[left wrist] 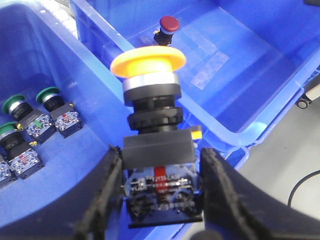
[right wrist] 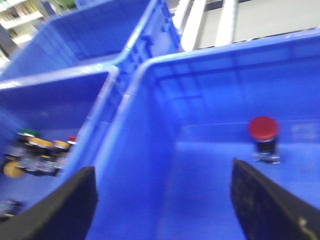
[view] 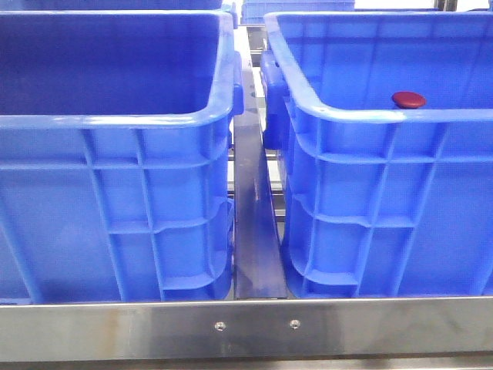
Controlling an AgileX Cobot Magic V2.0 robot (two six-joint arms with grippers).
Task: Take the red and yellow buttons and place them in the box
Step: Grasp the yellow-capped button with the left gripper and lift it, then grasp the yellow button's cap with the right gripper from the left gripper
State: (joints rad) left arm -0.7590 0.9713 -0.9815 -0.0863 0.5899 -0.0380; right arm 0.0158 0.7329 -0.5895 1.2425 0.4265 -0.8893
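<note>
My left end effector (left wrist: 160, 190) is clamped on the yellow button (left wrist: 152, 100) above the rim between crates, right end effector (right wrist: 162, 200) spread apart and empty over the right box (view: 370, 116) holding the red button (view: 408, 99); early release risks dropping it outside.

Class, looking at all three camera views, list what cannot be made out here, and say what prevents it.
- Front view: both arms, out of frame, and the left crate contents, hidden by its wall.
- Front view: red button body, behind the right crate rim.
- Left wrist view: yellow button base, partly covered by the left gripper fingers.
- Right wrist view: switches in the far crate, blurred; right gripper fingertips also blurred.
</note>
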